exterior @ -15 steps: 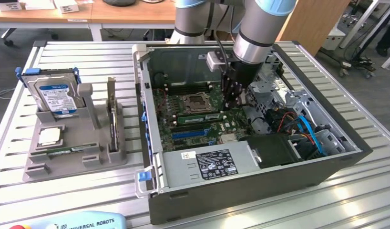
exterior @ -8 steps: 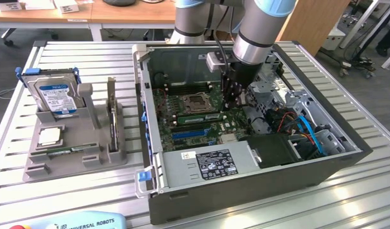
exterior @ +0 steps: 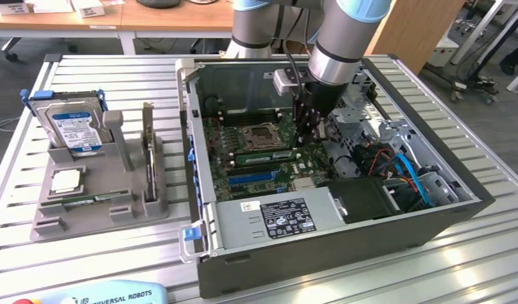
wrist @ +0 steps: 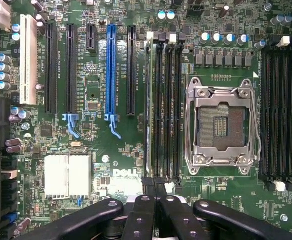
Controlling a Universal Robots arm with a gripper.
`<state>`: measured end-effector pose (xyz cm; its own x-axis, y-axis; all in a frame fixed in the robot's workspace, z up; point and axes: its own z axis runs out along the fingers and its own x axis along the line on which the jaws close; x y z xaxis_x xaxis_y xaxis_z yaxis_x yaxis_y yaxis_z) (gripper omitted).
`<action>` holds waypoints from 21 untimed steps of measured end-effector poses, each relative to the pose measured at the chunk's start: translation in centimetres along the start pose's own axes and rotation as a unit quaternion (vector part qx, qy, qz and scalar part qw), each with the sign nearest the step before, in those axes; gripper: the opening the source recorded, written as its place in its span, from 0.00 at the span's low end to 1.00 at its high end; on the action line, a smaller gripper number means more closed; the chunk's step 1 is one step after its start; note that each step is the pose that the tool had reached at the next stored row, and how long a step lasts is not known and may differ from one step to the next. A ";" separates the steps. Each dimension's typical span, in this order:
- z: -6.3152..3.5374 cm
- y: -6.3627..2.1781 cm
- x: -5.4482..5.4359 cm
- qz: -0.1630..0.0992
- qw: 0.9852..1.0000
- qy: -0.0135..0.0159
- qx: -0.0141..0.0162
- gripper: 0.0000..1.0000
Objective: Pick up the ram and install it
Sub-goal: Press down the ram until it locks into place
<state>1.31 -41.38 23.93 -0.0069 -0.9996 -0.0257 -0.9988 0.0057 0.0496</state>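
The ram (wrist: 147,105) shows edge-on as a thin green-grey strip. It lies along the memory slot farthest from the empty processor socket (wrist: 221,122). In the exterior view it is a green strip (exterior: 261,154) just in front of the socket. My gripper (wrist: 154,186) hangs inside the open computer case, its dark fingers (exterior: 309,126) just over the end of that slot row. The two fingertips are pressed together, and I cannot tell whether they touch the stick. The slots (wrist: 168,105) between the ram and the socket hold nothing.
The case walls (exterior: 191,126) surround the arm, with cables and drive bays (exterior: 394,171) on the exterior view's right. A grey holder (exterior: 99,190) outside the case carries a blue-labelled hard drive (exterior: 73,126), a square silver chip (exterior: 64,182) and an upright thin board (exterior: 147,149).
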 end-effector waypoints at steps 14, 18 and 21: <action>0.89 -0.04 0.0 0.000 1.000 0.000 0.000 0.10; 0.94 -0.04 -0.1 0.000 1.000 0.000 0.000 0.10; 0.93 -0.04 -0.1 0.000 1.000 0.000 0.000 0.10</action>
<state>1.31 -41.23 23.00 -0.0070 -0.9996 -0.0259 -0.9988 0.0057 0.0495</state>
